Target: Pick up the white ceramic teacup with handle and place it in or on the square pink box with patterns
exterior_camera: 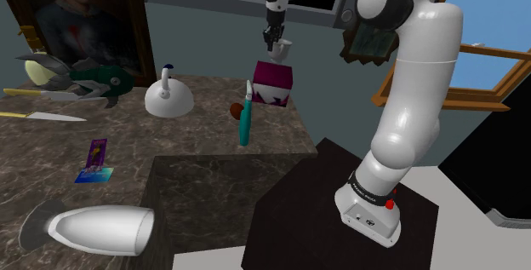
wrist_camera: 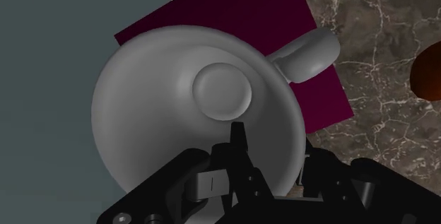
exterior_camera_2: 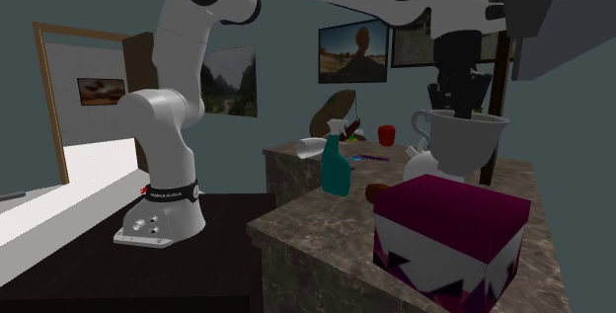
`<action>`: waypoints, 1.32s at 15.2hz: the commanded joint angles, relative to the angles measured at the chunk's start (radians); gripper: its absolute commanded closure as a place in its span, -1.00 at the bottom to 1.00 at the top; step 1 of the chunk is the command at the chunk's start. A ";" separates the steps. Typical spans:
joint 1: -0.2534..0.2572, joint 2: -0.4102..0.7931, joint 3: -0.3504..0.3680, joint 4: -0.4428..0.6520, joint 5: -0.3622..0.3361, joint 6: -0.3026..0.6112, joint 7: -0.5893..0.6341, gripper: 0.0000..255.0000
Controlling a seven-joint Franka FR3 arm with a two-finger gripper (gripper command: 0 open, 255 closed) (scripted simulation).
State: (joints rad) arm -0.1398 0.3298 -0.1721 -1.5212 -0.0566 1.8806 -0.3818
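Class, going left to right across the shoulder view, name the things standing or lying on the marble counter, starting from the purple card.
purple card → white kettle → teal spray bottle → magenta box

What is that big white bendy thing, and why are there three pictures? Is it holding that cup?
The big white thing is a robot arm with a black two-fingered hand called a gripper. The three pictures show one moment from three cameras. One looks down from beside the arm's stand. The second looks across the counter, with the box nearest. The third sits on the hand and looks along its fingers. The gripper pinches the rim of a pale teacup and holds it in the air above a dark pink box with white shapes on its sides. On the marbled counter also stand a white kettle and a teal spray bottle. The job is to put the cup in or on the box; it isn't there yet.
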 commanded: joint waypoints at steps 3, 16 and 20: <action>0.000 0.004 0.000 -0.045 0.000 0.051 0.003 1.00; 0.000 0.017 0.001 -0.092 0.000 0.110 0.007 1.00; 0.000 0.017 0.001 -0.092 0.000 0.110 0.007 -1.00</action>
State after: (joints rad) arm -0.1402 0.3468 -0.1710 -1.6134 -0.0563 1.9908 -0.3744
